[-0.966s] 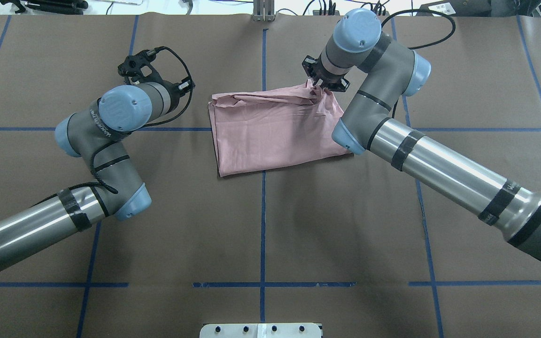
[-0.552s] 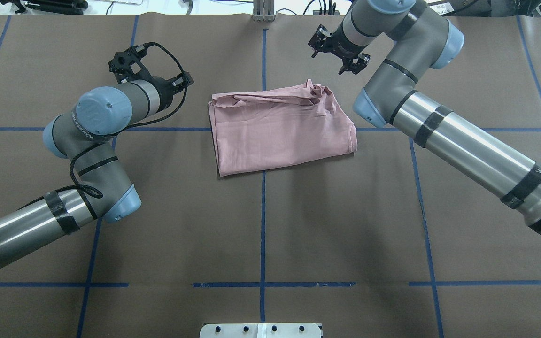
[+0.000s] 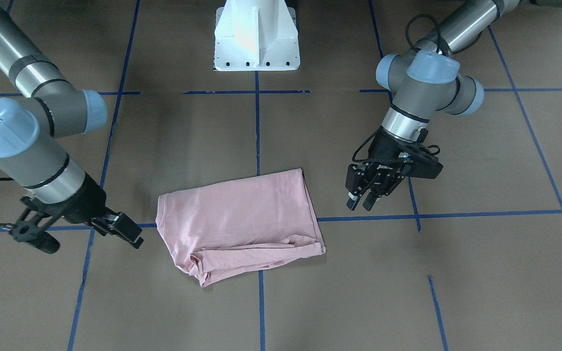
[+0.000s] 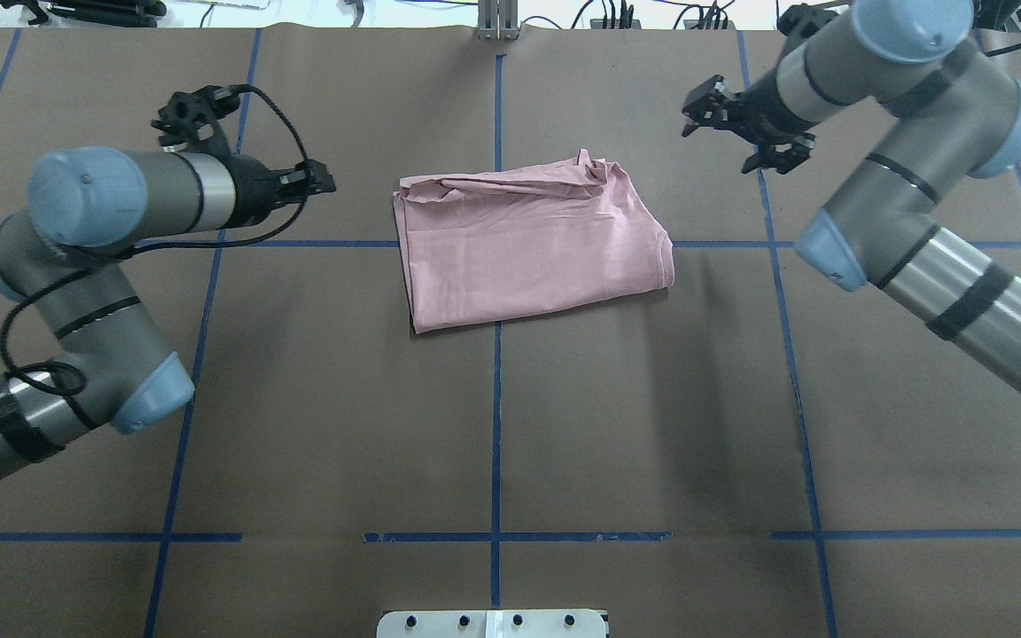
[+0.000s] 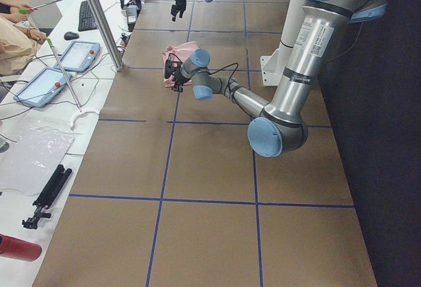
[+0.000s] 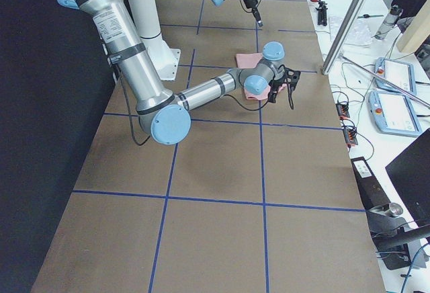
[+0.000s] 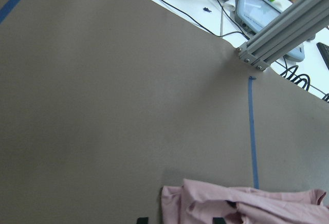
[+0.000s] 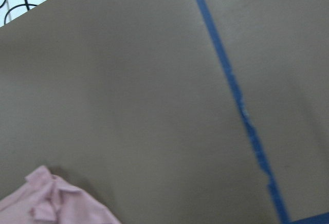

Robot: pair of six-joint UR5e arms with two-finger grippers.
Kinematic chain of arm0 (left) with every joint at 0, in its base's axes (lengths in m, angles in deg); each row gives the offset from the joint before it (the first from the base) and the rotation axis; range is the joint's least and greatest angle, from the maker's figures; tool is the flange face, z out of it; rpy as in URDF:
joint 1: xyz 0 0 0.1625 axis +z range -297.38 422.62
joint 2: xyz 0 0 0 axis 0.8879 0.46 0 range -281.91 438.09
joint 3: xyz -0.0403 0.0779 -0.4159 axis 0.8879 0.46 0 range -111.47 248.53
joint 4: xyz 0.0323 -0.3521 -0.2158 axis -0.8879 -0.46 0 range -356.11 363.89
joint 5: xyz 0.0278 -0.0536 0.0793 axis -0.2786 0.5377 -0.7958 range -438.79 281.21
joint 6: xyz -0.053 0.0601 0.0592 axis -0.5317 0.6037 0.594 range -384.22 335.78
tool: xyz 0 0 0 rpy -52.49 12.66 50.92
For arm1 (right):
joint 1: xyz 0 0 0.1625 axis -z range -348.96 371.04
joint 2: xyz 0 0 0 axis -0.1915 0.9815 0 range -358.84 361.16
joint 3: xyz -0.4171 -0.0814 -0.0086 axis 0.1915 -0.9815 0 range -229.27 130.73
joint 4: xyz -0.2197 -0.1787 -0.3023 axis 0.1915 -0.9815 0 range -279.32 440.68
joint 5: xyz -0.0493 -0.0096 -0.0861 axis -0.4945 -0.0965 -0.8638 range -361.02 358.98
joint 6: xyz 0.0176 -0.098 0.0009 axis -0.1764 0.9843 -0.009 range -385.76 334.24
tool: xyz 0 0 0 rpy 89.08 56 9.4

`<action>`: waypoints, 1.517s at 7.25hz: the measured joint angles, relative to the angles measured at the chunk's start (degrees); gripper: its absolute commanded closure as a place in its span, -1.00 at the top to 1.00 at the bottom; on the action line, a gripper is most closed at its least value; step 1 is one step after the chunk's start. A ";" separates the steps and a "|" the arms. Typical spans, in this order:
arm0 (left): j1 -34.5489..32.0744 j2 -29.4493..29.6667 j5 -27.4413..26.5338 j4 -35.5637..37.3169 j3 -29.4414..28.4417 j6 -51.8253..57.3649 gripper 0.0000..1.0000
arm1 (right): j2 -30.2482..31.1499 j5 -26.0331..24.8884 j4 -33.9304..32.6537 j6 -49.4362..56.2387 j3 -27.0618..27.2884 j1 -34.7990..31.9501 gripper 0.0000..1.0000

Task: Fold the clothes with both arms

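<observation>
The pale pink T-shirt (image 4: 528,248) lies folded into a rough rectangle at the table's middle, with a bunched far edge. It shows plain fabric, and the dog print is hidden. It also shows in the front view (image 3: 237,219) and at the bottom of both wrist views (image 7: 241,208) (image 8: 51,203). My left gripper (image 4: 315,182) (image 3: 360,204) is open and empty. It hovers left of the shirt and points toward it. My right gripper (image 4: 735,135) (image 3: 117,228) is open and empty, raised beyond the shirt's far right corner and clear of the cloth.
The white pedestal base (image 3: 256,39) stands at the near edge (image 4: 493,623). An aluminium post (image 4: 497,22) (image 7: 277,34) rises at the far edge. Blue tape lines (image 4: 495,425) grid the brown table. An operators' desk with tablets (image 5: 66,56) lies past the far edge.
My right gripper let go of the shirt's far right corner, rose and swung away to the right. My left arm drew back to the left. The shirt stayed put.
</observation>
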 measured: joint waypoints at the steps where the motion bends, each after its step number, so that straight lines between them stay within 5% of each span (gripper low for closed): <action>1: -5.39 -4.42 6.46 0.05 1.12 10.16 0.05 | 5.02 2.72 -0.16 9.96 1.66 -4.33 1.00; 3: -19.57 -12.29 18.79 0.98 1.17 35.08 0.05 | 13.73 8.29 -2.17 32.52 3.38 -15.47 1.00; 6: -36.09 -15.55 26.34 17.04 1.36 67.18 0.16 | 17.44 7.74 -21.43 66.04 4.77 -28.75 1.00; 8: -40.58 -16.66 26.57 39.44 6.04 78.67 1.00 | 23.08 7.11 -31.29 76.33 10.51 -30.26 1.00; 11: -41.96 -28.06 26.68 54.19 18.26 80.41 1.00 | 29.18 7.69 -33.30 78.60 14.68 -29.43 1.00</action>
